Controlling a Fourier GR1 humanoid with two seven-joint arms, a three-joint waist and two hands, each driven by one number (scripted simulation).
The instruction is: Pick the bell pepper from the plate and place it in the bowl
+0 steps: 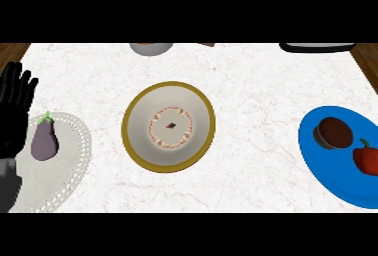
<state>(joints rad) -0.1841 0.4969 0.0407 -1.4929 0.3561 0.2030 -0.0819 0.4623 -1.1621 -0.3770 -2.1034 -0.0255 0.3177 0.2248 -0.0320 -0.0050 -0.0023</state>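
A red bell pepper (367,159) lies at the right side of a blue plate (325,170), which sits at the counter's right edge. A brown round item (334,132) sits on the same plate, up and left of the pepper. In the middle of the counter stands a bowl (168,127) with a gold rim and a pale inside with a dotted ring. My left hand (15,107) rests open at the left edge, fingers up. My right hand does not show.
A purple eggplant (44,140) lies on a white lacy plate (70,165) at the left, next to my left hand. A grey bowl (152,48) and a dark object (317,47) sit at the far edge. Wooden borders flank the marble counter.
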